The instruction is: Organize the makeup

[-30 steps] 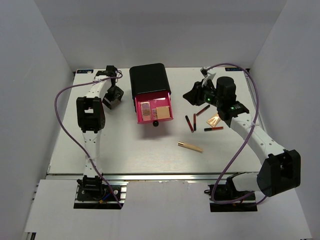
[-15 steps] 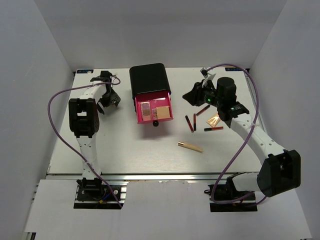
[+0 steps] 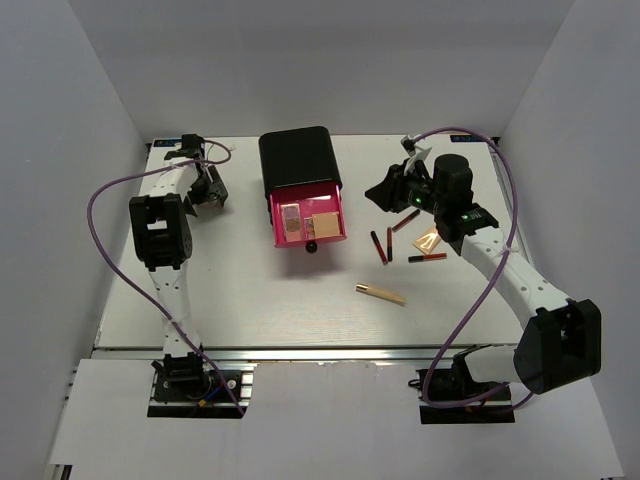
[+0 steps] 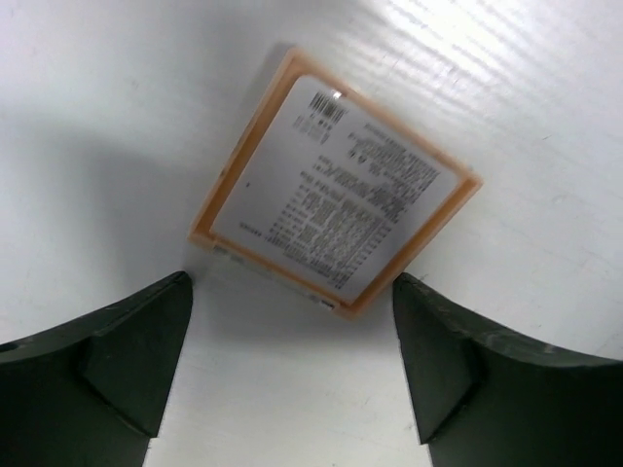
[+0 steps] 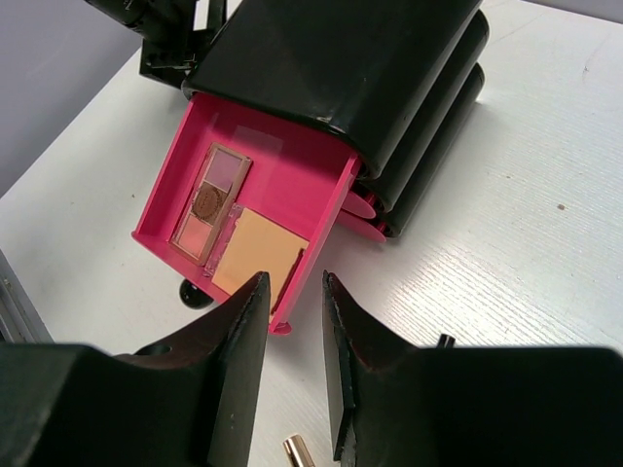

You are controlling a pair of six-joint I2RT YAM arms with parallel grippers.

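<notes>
I count the job as partly done: the pink drawer [image 3: 308, 218] of the black box [image 3: 298, 160] stands pulled out with a pink palette [image 5: 209, 202] and a peach square compact [image 5: 258, 255] lying flat inside, side by side. The rest is out on the table: four thin dark-red lip sticks [image 3: 389, 243] near my right arm, the peach squeeze tube [image 3: 428, 240] just beside them, the gold-beige stick [image 3: 381, 292] alone toward the near edge, and one more square compact [image 4: 336, 185] at the far left. My left gripper [image 4: 290, 292] hangs over that compact with its jaws spread wide and holds nothing. My right gripper [image 5: 292, 292], jaws a narrow gap apart and empty, hovers near the box. From above, my left wrist hides the compact. It lies label side up, so I cannot see its face. The tube is partly covered by my right arm, and the lower drawers are shut.
</notes>
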